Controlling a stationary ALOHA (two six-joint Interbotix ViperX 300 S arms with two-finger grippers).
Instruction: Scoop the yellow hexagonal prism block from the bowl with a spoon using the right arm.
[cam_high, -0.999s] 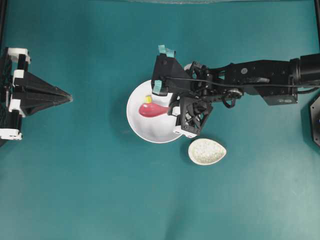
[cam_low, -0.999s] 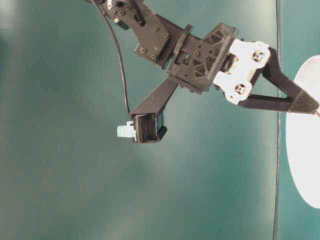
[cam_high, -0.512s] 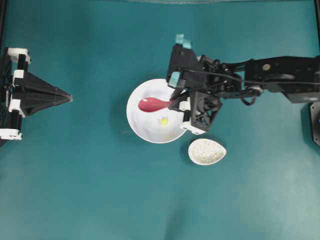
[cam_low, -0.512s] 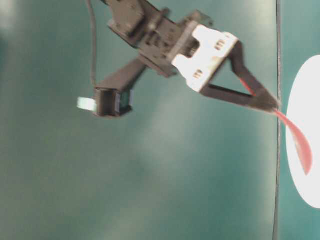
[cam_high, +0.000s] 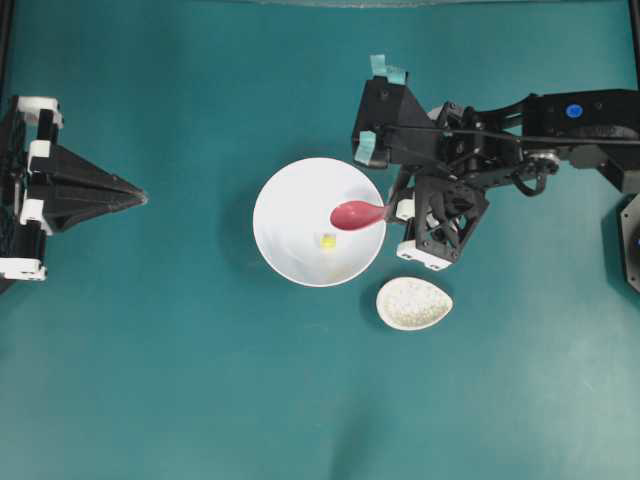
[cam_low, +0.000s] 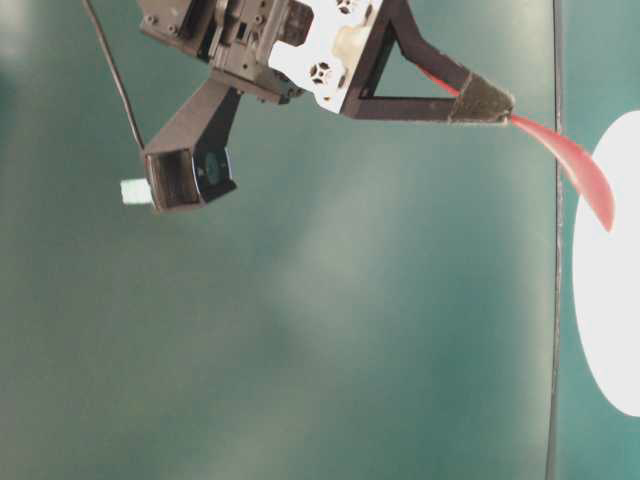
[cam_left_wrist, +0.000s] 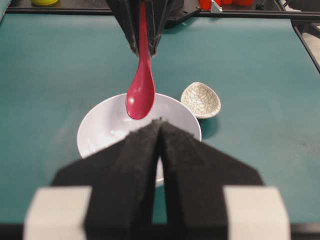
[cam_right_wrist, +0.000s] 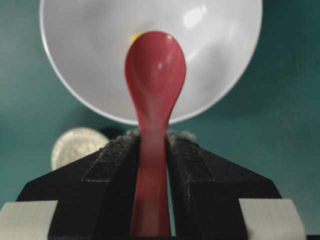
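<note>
Between the padded fingers of the right gripper (cam_right_wrist: 152, 150), the spoon (cam_high: 358, 213) is pinched by its short handle, the jaws pressed tight against it on both sides. Its glossy pink-red scoop juts out to the left and hangs above the right part of the bowl (cam_high: 275, 205), clear of the white surface and empty. The yellow hexagonal prism block (cam_high: 327, 241) lies loose on the bowl's floor, just nearer the camera side than the scoop and right of the bowl's centre; in the right wrist view only a sliver of yellow peeps out beside the scoop's far left edge.

To scoop well, the right arm likely needs to lower the scoop until its lip rides the bowl's floor, line it up squarely behind the tiny block, then push slowly toward the bowl's wall so the block climbs in rather than skidding away. Levelling the scoop before lifting should keep the block from rolling off.

Just right of the bowl and nearer sits the speckled spoon rest (cam_high: 414, 302). Far to the left, the left gripper (cam_high: 140, 197) is parked with its jaws pressed together on nothing.
</note>
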